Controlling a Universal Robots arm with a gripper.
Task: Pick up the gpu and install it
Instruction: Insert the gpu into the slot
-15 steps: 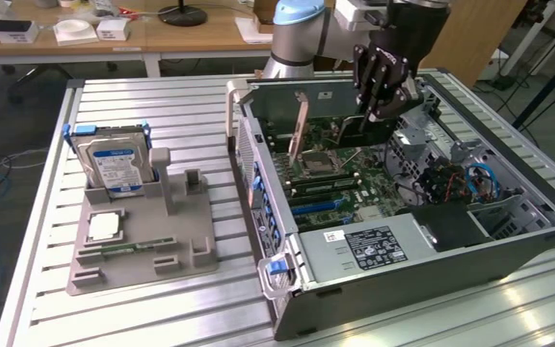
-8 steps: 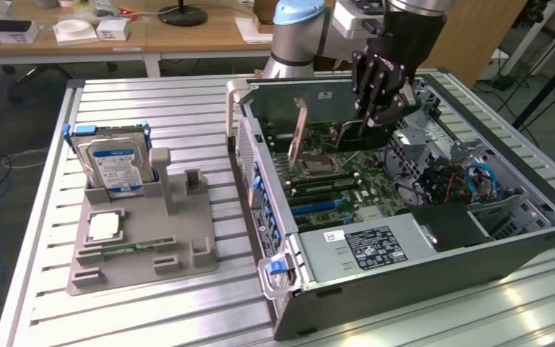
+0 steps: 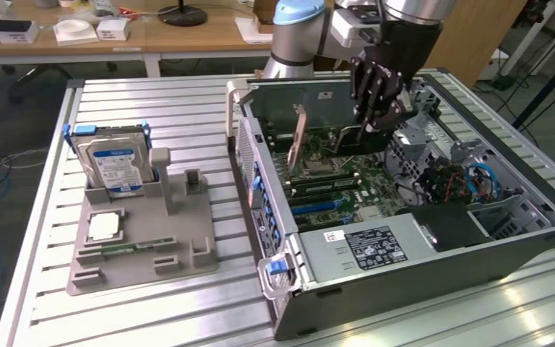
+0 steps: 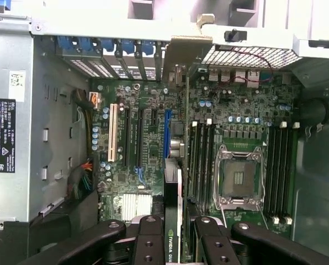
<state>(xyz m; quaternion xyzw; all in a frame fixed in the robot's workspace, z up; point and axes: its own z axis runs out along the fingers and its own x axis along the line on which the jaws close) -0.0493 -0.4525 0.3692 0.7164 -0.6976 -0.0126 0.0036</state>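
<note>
Gripper (image 4: 174,243) pinches the gpu (image 4: 173,204) between its black fingers, card held on edge low over the motherboard (image 4: 153,149) slots to line up, bracket end toward the rear openings of the computer case (image 3: 432,289); whether it's seated, can't tell

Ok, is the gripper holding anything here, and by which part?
Yes: the gpu, seen edge-on between the jaws of the gripper, clamped on its flat faces at the end away from its silver bracket, above the motherboard.
</note>
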